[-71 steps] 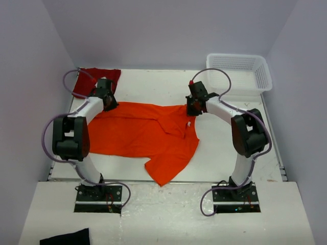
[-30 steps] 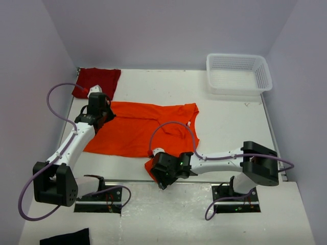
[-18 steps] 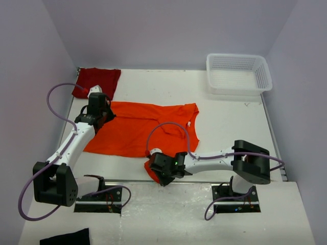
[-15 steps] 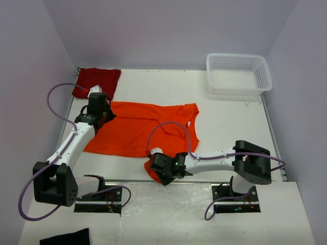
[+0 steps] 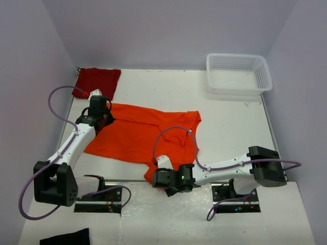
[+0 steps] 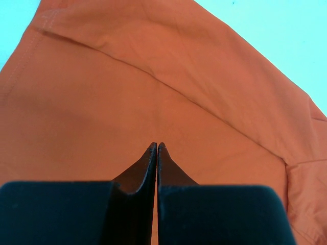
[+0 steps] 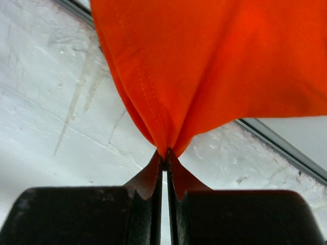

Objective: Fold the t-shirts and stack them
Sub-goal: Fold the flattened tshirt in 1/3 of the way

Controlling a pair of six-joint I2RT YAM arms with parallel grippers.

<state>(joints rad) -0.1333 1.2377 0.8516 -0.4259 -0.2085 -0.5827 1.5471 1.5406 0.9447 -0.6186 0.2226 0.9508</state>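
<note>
The bright orange t-shirt lies spread on the white table, its near part drawn into a point at the front edge. My right gripper is at that front edge, shut on a pinched fold of the orange shirt, with its fingertips over the grey ledge. My left gripper hovers over the shirt's far left part, jaws shut, tips above the orange cloth with no fold seen between them. The dark crimson t-shirt lies bunched in the far left corner.
A white mesh basket stands at the far right. A small black cloth lies on the near ledge at bottom left. The table's metal front rim runs just behind my right gripper. Both arm bases are bolted to the ledge.
My right gripper has pulled the shirt's near corner down past the front edge, and the shirt has slid and stretched toward it. The left gripper has risen over the shirt's left part.
</note>
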